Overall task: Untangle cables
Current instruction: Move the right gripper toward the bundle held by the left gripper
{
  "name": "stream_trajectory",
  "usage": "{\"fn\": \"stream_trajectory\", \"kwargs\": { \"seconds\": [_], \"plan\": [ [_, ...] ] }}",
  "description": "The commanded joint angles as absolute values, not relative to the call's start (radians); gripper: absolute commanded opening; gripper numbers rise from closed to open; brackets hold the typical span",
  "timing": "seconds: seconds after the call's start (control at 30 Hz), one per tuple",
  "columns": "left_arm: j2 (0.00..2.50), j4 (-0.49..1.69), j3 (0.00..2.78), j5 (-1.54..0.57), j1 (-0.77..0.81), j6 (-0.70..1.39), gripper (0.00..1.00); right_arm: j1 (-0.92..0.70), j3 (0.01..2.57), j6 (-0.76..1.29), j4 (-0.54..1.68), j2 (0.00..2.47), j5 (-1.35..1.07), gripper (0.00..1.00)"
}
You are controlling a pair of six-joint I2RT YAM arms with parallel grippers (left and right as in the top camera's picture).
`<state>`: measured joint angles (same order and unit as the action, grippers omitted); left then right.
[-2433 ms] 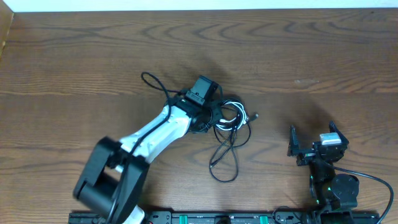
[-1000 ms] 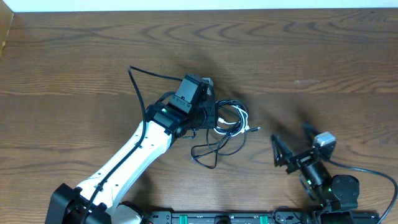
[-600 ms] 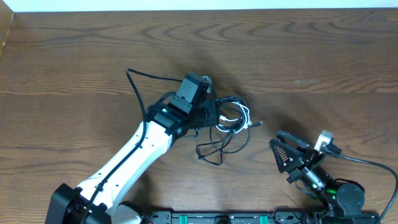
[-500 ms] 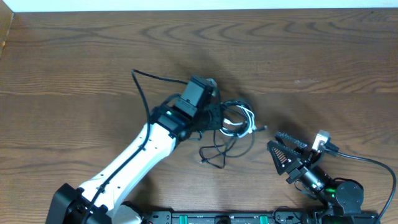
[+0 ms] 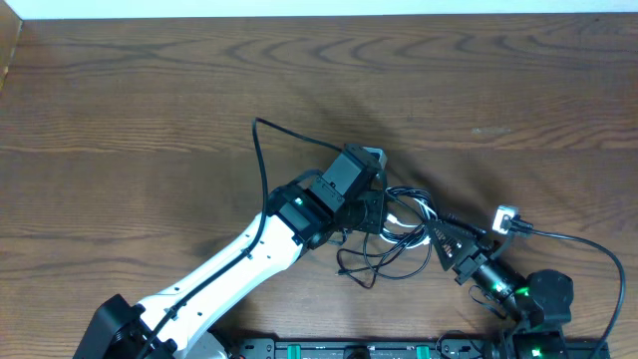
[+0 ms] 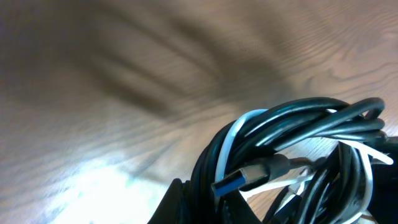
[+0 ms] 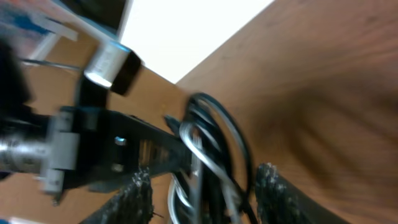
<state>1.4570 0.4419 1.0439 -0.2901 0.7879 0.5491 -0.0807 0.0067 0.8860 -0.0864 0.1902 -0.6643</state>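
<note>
Both arms meet at the bundle of cables (image 5: 401, 211), right of centre above the wooden table (image 5: 150, 100).

The left gripper (image 5: 374, 211) is clamped shut on one side of the bundle, which looks meant to anchor it. The right gripper (image 5: 439, 244) comes in from the other side with its ribbed jaws apart around the loops, not pinching them, probably so it can draw one strand free. The cords are thin, glossy and springy. A white cord (image 6: 227, 149) winds through the round black coils, and a blue-tipped plug (image 6: 239, 180) pokes out. The grain of the table is dark and smooth.
</note>
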Motion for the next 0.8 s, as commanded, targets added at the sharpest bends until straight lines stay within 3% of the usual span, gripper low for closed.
{"fn": "stream_trajectory", "kwargs": {
  "seconds": [0.0, 0.17, 0.33, 0.57, 0.77],
  "plan": [
    [1.444, 0.363, 1.051, -0.375, 0.804, 0.543, 0.08, -0.087, 0.006, 0.882, -0.086, 0.257, -0.657, 0.34],
    [1.444, 0.369, 1.051, -0.411, 0.805, 0.469, 0.08, -0.087, 0.006, 0.883, -0.128, 0.303, -0.683, 0.01],
    [1.444, 0.395, 1.051, -0.396, 0.804, 0.309, 0.08, -0.087, 0.006, 0.882, -0.286, 0.308, -0.837, 0.01],
    [1.444, 0.397, 1.051, -0.2, 0.804, 0.311, 0.07, -0.087, 0.006, 0.933, -0.582, 0.308, -1.0, 0.01],
    [1.444, 0.435, 1.051, 0.128, 0.801, 0.346, 0.08, -0.087, 0.006, 0.939, -0.614, 0.308, -1.074, 0.01]
  ]
}}
